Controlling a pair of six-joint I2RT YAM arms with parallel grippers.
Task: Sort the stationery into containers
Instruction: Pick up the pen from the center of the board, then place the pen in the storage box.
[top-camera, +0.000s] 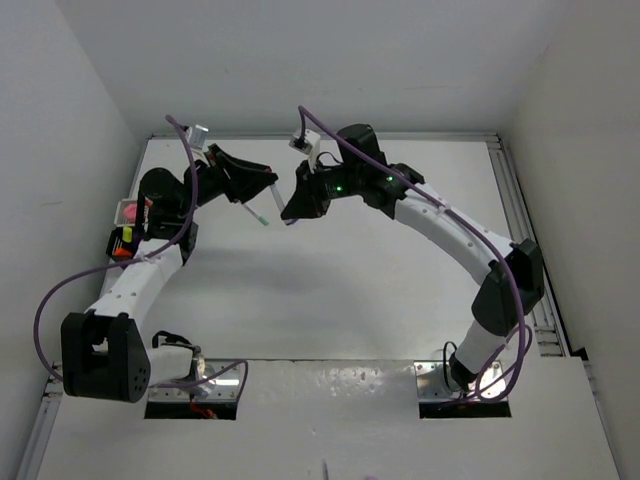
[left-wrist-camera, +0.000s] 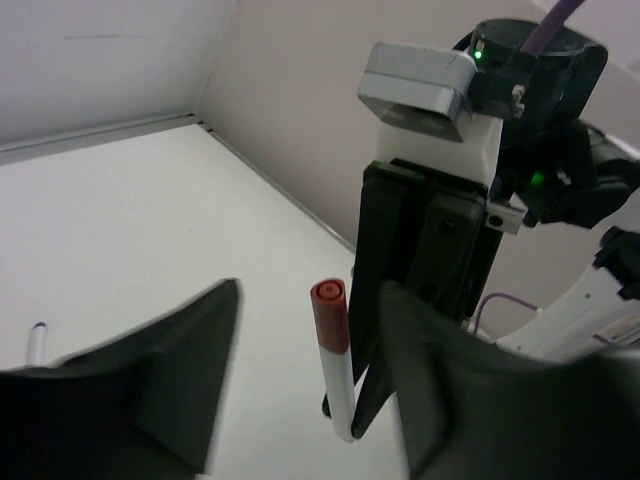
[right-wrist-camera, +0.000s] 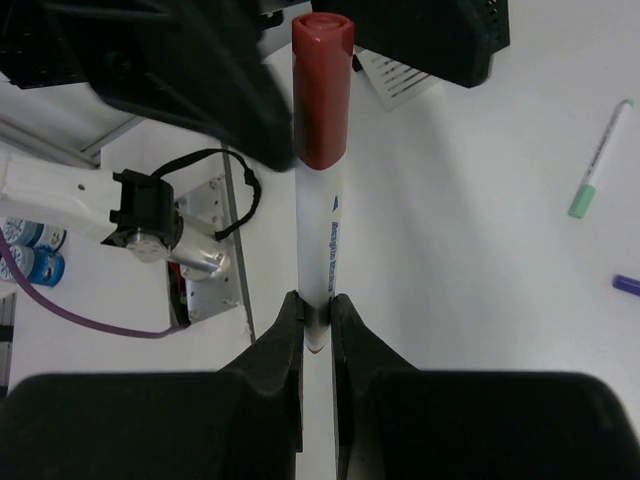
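Red-capped marker (right-wrist-camera: 318, 220), tail pinched in right hand (right-wrist-camera: 316, 308), cap pointing straight outward.

**Red-capped marker (right-wrist-camera: 318, 230) pinched in the right gripper (right-wrist-camera: 317, 305)**
The gripper's two dark pads clamp the marker's white barrel near its lower end, and the cap points up the frame. The left gripper (right-wrist-camera: 345, 60) shows as blurred dark fingers spread wide on either side of the cap. Right of the marker, a green-capped pen (right-wrist-camera: 600, 160) lies on the white table (right-wrist-camera: 480, 300), with a purple tip (right-wrist-camera: 627, 285) below it at the frame edge. Left of the marker is an arm base (right-wrist-camera: 140, 215) with a purple cable (right-wrist-camera: 90, 320).
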